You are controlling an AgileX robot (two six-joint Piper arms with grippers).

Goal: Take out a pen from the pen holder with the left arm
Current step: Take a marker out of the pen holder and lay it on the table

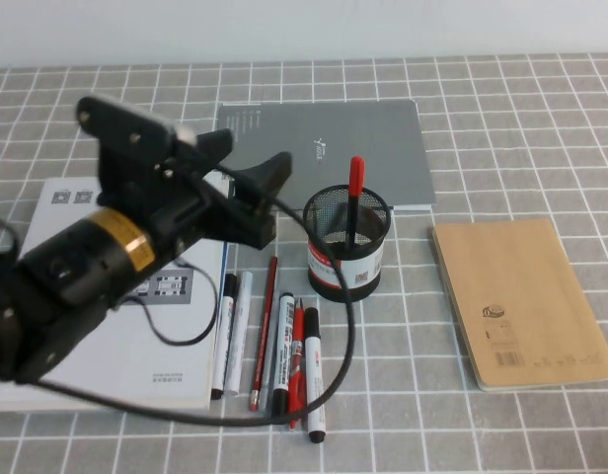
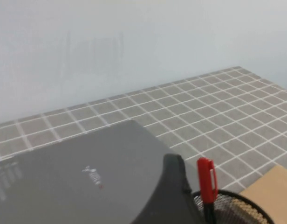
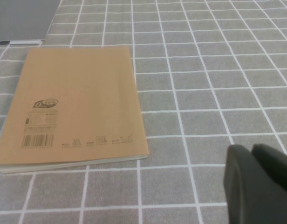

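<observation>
One red-capped pen (image 1: 354, 188) stands upright in the single black wire-mesh pen holder (image 1: 368, 262), its cap clear above the rim; no other pen shows inside. The left gripper (image 1: 261, 150) hangs above the surface just left of the holder and is aimed at it. Its two fingers (image 1: 269, 170) are spread wide, with nothing between them and no contact with pen or holder. Left of the holder's foot lies a tight row of pens, markers and a red pencil (image 1: 274, 346), six or seven in all, with a looping black cable (image 1: 350, 331) crossing their near ends. Three books lie flat: a grey notebook (image 1: 324, 138) just behind the holder, a tan kraft notebook (image 1: 521, 296) to its right, and a white booklet (image 1: 97, 365) further left, under the arm. Bare grey tiled surface (image 1: 482, 89) lies between the holder and the tan notebook, and in front of the holder. The right gripper (image 3: 251, 158) sits over bare surface near the tan notebook, apart from it; its state cannot be told
</observation>
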